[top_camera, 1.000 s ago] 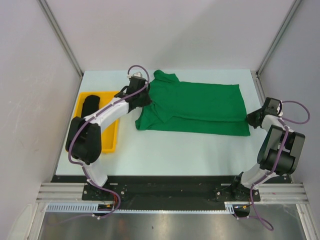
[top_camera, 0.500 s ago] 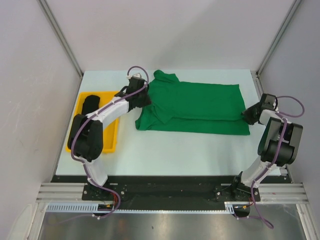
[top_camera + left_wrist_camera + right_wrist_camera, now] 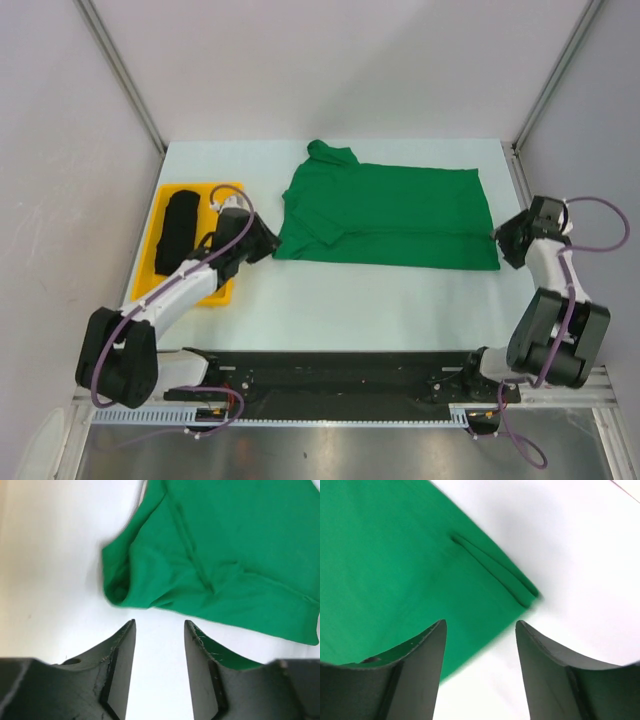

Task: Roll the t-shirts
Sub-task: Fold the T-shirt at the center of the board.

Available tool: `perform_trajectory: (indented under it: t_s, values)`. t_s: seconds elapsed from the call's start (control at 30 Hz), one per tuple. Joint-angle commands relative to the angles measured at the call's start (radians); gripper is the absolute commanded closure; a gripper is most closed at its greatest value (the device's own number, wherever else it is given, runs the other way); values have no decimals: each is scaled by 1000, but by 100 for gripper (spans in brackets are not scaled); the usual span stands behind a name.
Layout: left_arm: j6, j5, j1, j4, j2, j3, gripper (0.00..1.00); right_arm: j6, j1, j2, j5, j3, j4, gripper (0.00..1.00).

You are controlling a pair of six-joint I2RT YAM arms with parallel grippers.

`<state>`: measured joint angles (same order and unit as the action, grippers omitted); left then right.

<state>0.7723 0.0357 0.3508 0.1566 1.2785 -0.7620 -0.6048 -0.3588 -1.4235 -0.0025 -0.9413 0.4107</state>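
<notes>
My left pincer (image 3: 159,626) parted, empty, green shirt (image 3: 390,215) sleeve just ahead. My right pincer (image 3: 480,625) wide, empty, over shirt corner. Behind left pincer, black roll (image 3: 180,230) in yellow tray (image 3: 200,187).

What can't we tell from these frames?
- Top view: black t-shirt is too dark and small to judge its roll; left arm covers the yellow bin's near edge.
- Left wrist view: green t-shirt cut off by top and right edges.
- Right wrist view: same shirt blurred, cut off left.

Flat shirt (image 3: 400,215) on table (image 3: 350,300), toward the back, tray (image 3: 200,187) left of it, rolled shirt (image 3: 178,228) lying in tray.
</notes>
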Motion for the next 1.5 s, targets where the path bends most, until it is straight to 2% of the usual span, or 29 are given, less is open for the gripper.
perform_trajectory:
  t_s: [0.0, 0.13, 0.2, 0.33, 0.73, 1.1, 1.27, 1.47]
  values:
    - [151, -49, 1, -153, -25, 130, 54, 25, -42, 126, 33, 137, 74, 41]
    - [185, -57, 1, -250, -5, 179, 54, 2, -62, 152, -19, 206, 44, 47]
    - [188, -48, 1, -262, 19, 182, 52, -13, -62, 153, -24, 228, 8, 49]
    - [177, -43, 1, -290, 62, 176, 44, -52, -59, 158, -59, 243, -76, 47]
    - [133, 32, 1, -238, 142, 130, 43, -79, -45, 52, -25, 245, -161, 47]
    - [78, 90, 1, -223, 261, 33, 46, -69, -48, -17, -5, 243, -222, 54]
    - [39, 127, 1, -184, 312, -32, 54, -62, -48, -60, -5, 243, -248, 62]
    - [-1, 144, 1, -164, 340, -65, 82, -52, -52, -80, 2, 243, -271, 76]
